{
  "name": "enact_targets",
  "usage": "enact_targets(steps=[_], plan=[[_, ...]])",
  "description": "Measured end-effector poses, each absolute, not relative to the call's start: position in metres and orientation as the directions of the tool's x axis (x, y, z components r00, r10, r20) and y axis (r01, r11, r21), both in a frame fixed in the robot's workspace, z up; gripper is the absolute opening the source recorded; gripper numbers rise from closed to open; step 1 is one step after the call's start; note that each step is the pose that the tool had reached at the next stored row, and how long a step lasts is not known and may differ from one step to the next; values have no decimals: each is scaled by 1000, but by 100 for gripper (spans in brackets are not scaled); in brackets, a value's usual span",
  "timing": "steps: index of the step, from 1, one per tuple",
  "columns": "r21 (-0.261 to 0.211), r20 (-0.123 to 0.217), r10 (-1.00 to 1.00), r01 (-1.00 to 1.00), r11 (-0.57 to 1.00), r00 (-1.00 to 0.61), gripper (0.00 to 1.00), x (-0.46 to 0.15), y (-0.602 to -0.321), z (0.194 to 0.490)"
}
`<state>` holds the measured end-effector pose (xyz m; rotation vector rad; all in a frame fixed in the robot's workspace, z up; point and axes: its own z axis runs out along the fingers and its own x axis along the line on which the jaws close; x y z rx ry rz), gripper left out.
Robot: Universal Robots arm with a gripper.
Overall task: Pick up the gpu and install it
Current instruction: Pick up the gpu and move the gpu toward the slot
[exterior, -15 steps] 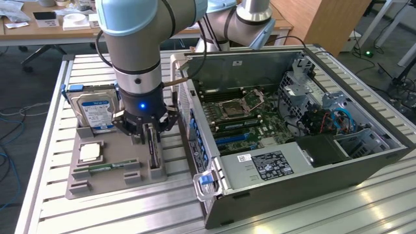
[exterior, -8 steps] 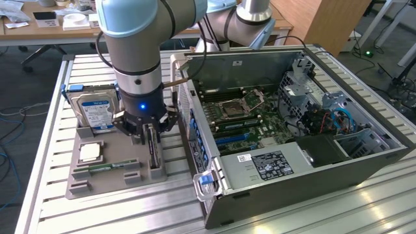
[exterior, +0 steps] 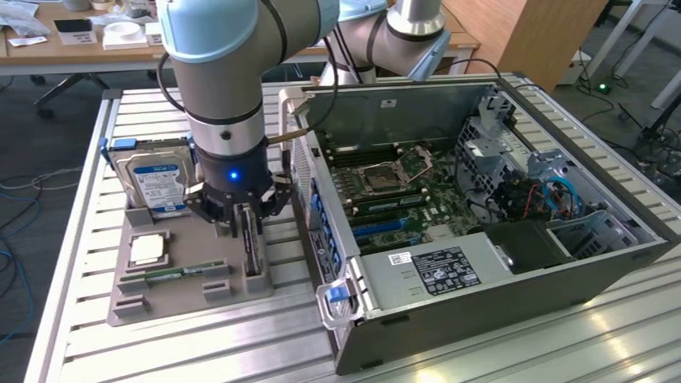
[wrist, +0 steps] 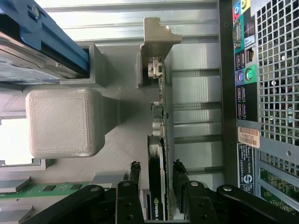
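Note:
The gpu (exterior: 252, 254) is a thin dark card standing on edge in a slot of the grey holder tray (exterior: 175, 299), at the exterior view's left of the open computer case (exterior: 447, 275). My gripper (exterior: 246, 217) has come down right over it. In the wrist view the gpu (wrist: 158, 149) runs away from me to its silvery bracket (wrist: 158, 35). My gripper (wrist: 156, 165) straddles the card with one black finger on each side. A narrow gap still shows between the fingers (wrist: 134, 169) and the card, so the gripper is open.
On the tray, a hard drive (exterior: 158, 182) with a blue-white label stands behind, with a processor (exterior: 147, 249) and a green memory stick (exterior: 171, 274) in front. The case's rear panel (wrist: 261, 93) is close beside the gpu. The motherboard (exterior: 399, 195) lies exposed inside.

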<state>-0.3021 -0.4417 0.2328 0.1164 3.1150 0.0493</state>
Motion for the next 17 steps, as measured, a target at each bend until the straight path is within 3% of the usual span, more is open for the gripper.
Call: enact_targets(steps=[17], plan=[[32, -23, 75, 74, 997, -997, 42, -302, -441, 230]])
